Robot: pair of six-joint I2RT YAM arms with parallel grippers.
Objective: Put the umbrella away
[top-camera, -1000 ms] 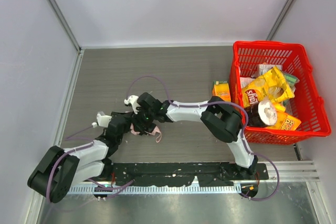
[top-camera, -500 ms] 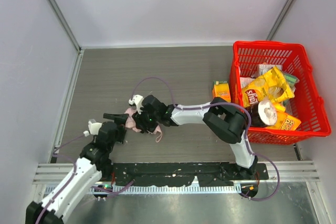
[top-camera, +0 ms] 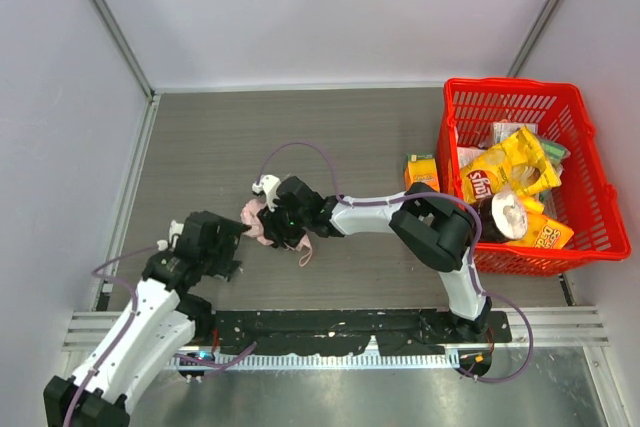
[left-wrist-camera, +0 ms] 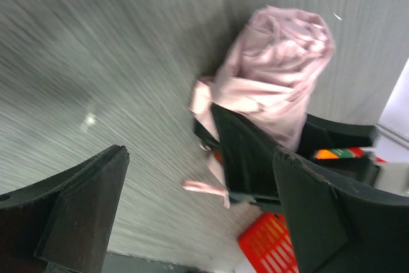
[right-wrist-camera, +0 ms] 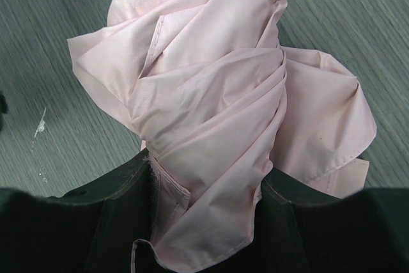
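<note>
Down on the grey wood-grain table (top-camera: 330, 137), the umbrella (top-camera: 253, 217) is being clasped by the right gripper (top-camera: 275, 232). The left gripper (top-camera: 232, 250) is being held beside it, jaws spread wide, the table being hemmed by pale walls (top-camera: 330, 7).

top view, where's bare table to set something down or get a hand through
Widest free patch: the far table between back wall and umbrella. Smaller: between right arm and base rail. Crowded: around the umbrella, gripped by the right claw with the open left claw beside it, and the full red basket.
</note>
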